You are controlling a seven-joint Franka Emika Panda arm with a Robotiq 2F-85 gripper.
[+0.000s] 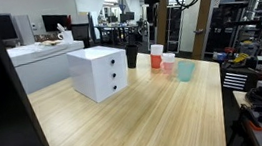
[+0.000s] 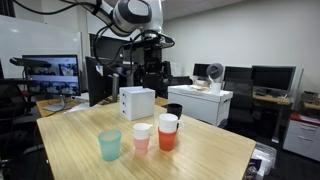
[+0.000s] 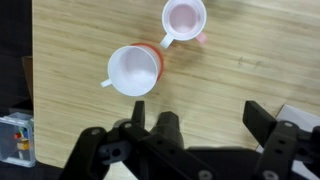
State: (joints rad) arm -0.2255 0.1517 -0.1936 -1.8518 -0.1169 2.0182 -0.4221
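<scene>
- Wrist view: my end effector (image 3: 210,135) hangs high over the desk (image 3: 90,30), spread wide and holding nothing. The white mug (image 3: 133,69), nested in an orange cup (image 3: 158,52), sits ahead of my fingers, with a pink cup (image 3: 184,17) near it.
- In an exterior view, that stack, the pink cup and a teal cup (image 1: 186,70) line up near a desk corner. A white drawer unit (image 1: 99,73) stands well apart.
- In an exterior view, a black cup (image 2: 174,111) stands behind the row.
- Risk, in my judgement: an off-centre descent could clip the mug's handle and topple the stack into its neighbours.

Opposite exterior views, wrist overhead, cups (image 3: 133,70) shared
</scene>
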